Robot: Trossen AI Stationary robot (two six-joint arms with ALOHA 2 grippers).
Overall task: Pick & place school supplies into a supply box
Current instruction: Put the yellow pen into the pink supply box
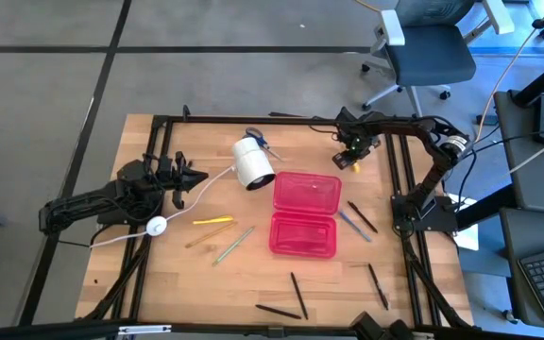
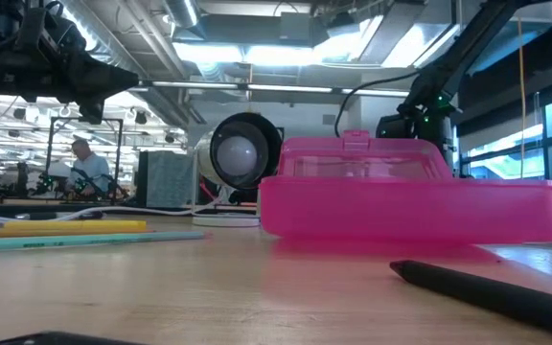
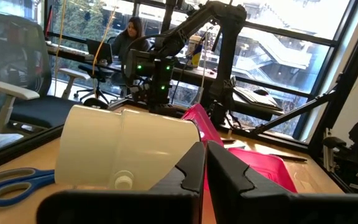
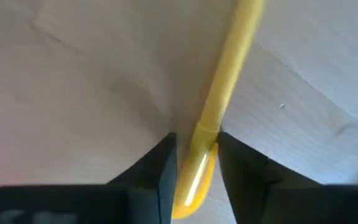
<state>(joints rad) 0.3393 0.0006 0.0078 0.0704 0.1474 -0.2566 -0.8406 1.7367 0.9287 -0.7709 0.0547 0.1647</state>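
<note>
Two arms over wooden table (image 1: 159, 274); right gripper (image 4: 194, 155) closing on yellow pen (image 4: 229, 68).

I see a wooden desk (image 1: 187, 283) carrying the open pink supply box (image 1: 304, 214), a white cylinder (image 1: 251, 161) with its cable, blue scissors (image 1: 259, 141), yellow and pale pencils (image 1: 217, 233) left of the box, and dark pens (image 1: 296, 295) scattered to its right and along the near edge
</note>
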